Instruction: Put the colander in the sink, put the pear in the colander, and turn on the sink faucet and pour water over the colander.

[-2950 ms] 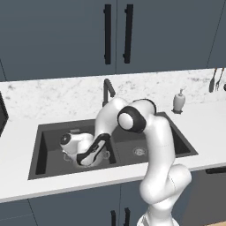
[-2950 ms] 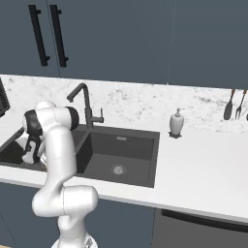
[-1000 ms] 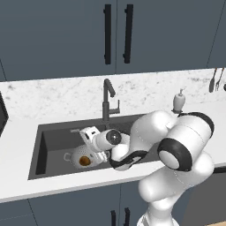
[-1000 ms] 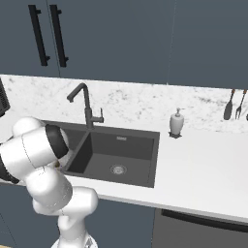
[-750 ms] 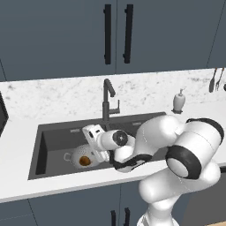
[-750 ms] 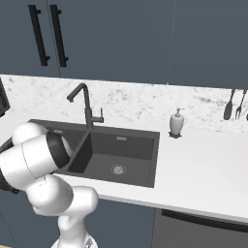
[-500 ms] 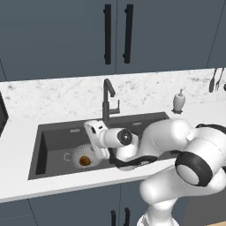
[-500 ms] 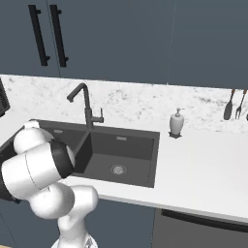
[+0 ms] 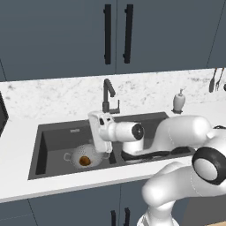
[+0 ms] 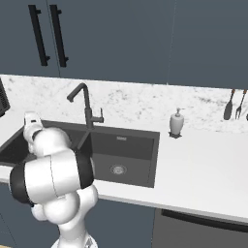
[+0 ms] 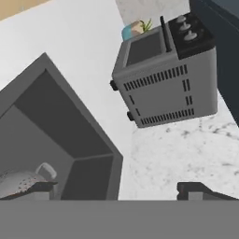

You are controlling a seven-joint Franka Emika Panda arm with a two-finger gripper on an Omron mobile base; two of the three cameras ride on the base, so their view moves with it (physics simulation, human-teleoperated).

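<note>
The colander (image 9: 85,156) sits low in the left basin of the sink (image 9: 53,139), lower left of the left base view, and the pear (image 9: 84,161) lies inside it, a brown spot against the holes. So what's left, by my reckoning, is the water. The faucet (image 9: 107,95) stands at the back of the sink, centre frame, its spout angled out to the right, and no stream falls from it. The tool (image 9: 99,133) hangs just right of the colander and just below the faucet base. In the hand view two dark tips poke up at the bottom, set wide apart with nothing between them, so it looks released and empty. That view looks out past the sink corner to a grey toaster oven (image 11: 165,79) on the white table (image 11: 186,154). The risks from here: the spout isn't over the colander, so water could miss it, and the bulky wrist could knock the colander or slip off that small lever.
</note>
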